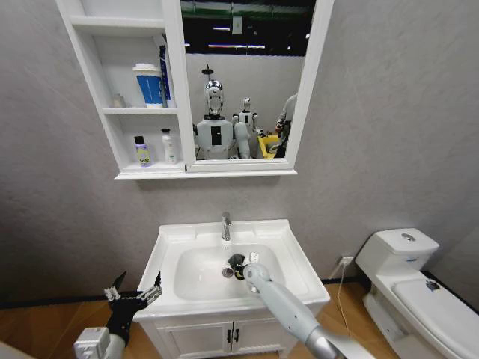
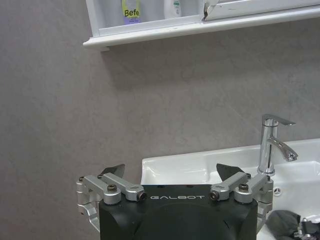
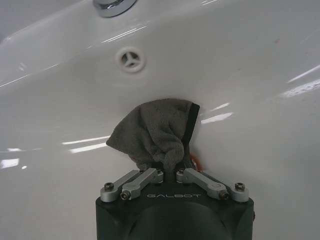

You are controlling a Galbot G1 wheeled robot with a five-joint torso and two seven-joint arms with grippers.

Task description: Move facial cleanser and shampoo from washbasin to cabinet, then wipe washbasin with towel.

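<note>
With bottles (image 1: 143,151) already on cabinet (image 1: 120,112) shelf, my right gripper (image 3: 168,167) pinches towel (image 3: 155,132) against basin (image 1: 296,262) bowl near drain for wiping. Left gripper (image 1: 135,293) idle beside basin, fingers spread, clear of work.

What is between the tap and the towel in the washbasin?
In the right wrist view, the overflow hole sits on the bowl wall between tap and towel.

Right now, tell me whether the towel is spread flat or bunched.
Bunched. The towel is gathered into a crumpled wad, pinched in the right gripper against the washbasin bowl.
</note>
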